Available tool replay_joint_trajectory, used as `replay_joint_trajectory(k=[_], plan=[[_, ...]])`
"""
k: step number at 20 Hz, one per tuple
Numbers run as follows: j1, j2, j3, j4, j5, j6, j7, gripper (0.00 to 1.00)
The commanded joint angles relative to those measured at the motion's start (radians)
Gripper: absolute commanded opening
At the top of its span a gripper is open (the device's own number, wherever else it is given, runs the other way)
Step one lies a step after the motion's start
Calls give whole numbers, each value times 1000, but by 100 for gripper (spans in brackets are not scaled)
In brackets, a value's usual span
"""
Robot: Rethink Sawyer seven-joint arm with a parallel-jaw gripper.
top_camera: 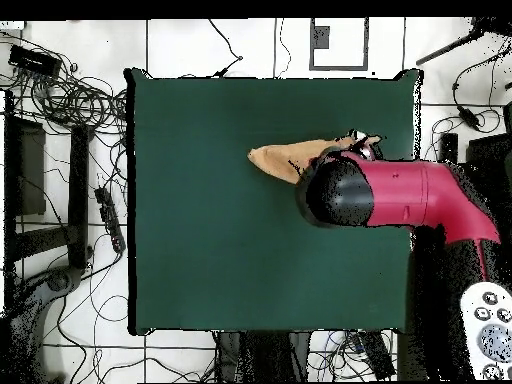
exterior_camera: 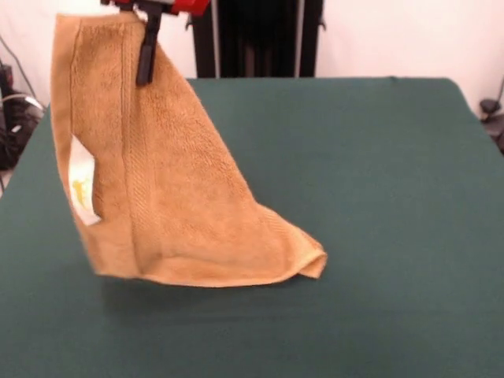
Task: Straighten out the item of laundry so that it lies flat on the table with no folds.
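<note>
While the gripper (exterior_camera: pixel 147 47) is closed on its top edge, the towel (exterior_camera: pixel 173 189) hangs above the left part of the table (exterior_camera: pixel 378 197), its lower corner touching the cloth.

Tangled cables (top_camera: pixel 70 95) lie beside a power strip (top_camera: pixel 490 330).

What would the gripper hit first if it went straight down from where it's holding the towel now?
The gripper points down, shut on the towel's top edge. Below it hangs the towel itself, whose lower edge seems at or just above the table. The bunching cloth would meet it first, then the green table; exact height is unclear.
</note>
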Motion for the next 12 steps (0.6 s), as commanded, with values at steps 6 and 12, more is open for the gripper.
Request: replay_joint_trajectory(k=[6,12], plan=[[22,-99,201,-155,-7,381,-413,0],[35,-112,196,-140,-34,353,-353,0]])
